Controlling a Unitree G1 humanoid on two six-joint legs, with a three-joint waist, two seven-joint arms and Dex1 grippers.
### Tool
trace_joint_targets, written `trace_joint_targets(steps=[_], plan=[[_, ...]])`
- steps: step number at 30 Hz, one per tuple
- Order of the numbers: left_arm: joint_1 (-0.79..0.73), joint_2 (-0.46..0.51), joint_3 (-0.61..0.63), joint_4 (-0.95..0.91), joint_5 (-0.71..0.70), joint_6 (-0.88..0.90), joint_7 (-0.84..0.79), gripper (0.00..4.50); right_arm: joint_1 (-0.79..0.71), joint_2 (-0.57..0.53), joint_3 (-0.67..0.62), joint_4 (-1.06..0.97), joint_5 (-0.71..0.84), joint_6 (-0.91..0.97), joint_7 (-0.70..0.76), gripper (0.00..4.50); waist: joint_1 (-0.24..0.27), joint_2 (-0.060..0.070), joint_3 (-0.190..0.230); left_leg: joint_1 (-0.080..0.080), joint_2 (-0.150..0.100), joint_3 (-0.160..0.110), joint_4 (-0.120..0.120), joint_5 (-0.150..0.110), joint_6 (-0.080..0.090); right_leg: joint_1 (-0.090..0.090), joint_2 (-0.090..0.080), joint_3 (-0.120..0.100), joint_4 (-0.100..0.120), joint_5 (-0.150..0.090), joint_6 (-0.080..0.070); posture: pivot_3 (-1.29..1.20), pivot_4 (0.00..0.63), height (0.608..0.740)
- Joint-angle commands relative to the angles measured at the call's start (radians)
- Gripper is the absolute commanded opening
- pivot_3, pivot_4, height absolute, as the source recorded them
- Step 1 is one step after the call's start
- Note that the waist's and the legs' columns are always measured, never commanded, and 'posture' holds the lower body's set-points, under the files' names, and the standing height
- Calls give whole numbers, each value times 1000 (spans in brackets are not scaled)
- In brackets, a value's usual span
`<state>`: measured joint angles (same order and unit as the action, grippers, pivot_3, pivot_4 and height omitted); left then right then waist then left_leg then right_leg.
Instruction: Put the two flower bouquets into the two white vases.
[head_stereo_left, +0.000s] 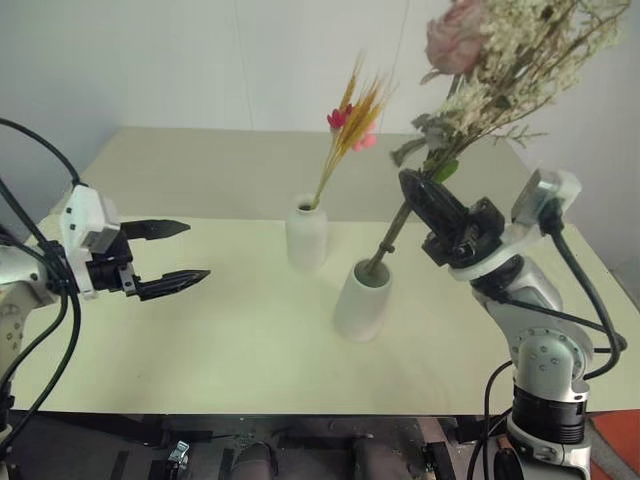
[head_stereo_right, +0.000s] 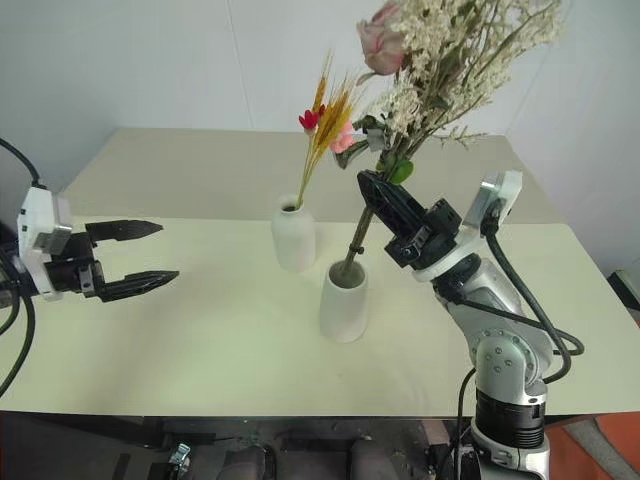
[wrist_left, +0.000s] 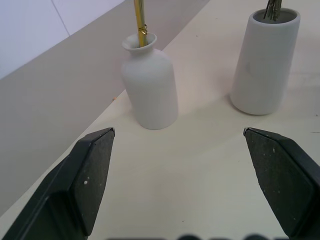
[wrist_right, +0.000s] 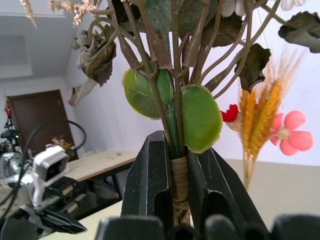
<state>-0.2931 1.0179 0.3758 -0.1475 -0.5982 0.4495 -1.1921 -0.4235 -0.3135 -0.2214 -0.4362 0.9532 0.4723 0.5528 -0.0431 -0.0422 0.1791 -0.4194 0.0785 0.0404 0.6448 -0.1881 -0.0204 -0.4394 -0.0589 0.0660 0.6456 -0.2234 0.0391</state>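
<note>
Grass spray upright in bottle vase, rose bunch tilted in cylinder vase

The slim orange-yellow grass spray stands in the small narrow-necked white vase, behind and left of the larger wide-mouthed white vase, which holds the bushy pink rose bunch's stems.

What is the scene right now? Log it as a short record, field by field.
small vase: holds the grass spray, upright on the table
large vase: stem ends of the rose bunch are in its mouth
right gripper: shut on the rose bunch stems, bunch leaning
left gripper: open, empty, clear of both vases
task status: spray placed; rose bunch not yet released
</note>
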Motion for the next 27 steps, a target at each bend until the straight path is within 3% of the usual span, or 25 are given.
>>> trace_joint_targets(steps=[1,3,8,15,20,27], plan=[[2,18,34,-34,-25,6,-4,4500,6,1,7,-16,-19,-48,33,201,0,0,0,0,0,0,0,0,0,0,0,0,0,0,0,0,150,740],[2,17,34,-37,-25,9,-2,4500,26,-5,18,-13,-19,-52,63,201,0,0,0,0,0,0,0,0,0,0,0,0,0,0,0,0,150,740],[3,15,32,-38,-25,9,4,4500,88,-36,34,-39,16,-24,154,1981,1,0,0,0,0,0,0,0,0,0,0,0,0,0,0,0,150,740],[-10,3,7,-26,-14,-3,9,4500,174,-94,98,-70,-120,-59,170,4390,1,0,0,0,0,0,0,0,0,0,0,0,0,-1,1,0,150,740],[-27,-5,-7,-12,-9,-12,7,4500,194,-114,86,-78,-147,-84,188,4453,2,0,0,0,0,0,0,0,0,0,0,0,0,-1,1,0,150,740],[-54,-26,-34,4,7,-30,11,4500,121,-59,68,-49,-156,-141,152,4453,1,0,0,1,0,0,0,0,0,0,0,0,0,-1,2,0,150,740]])
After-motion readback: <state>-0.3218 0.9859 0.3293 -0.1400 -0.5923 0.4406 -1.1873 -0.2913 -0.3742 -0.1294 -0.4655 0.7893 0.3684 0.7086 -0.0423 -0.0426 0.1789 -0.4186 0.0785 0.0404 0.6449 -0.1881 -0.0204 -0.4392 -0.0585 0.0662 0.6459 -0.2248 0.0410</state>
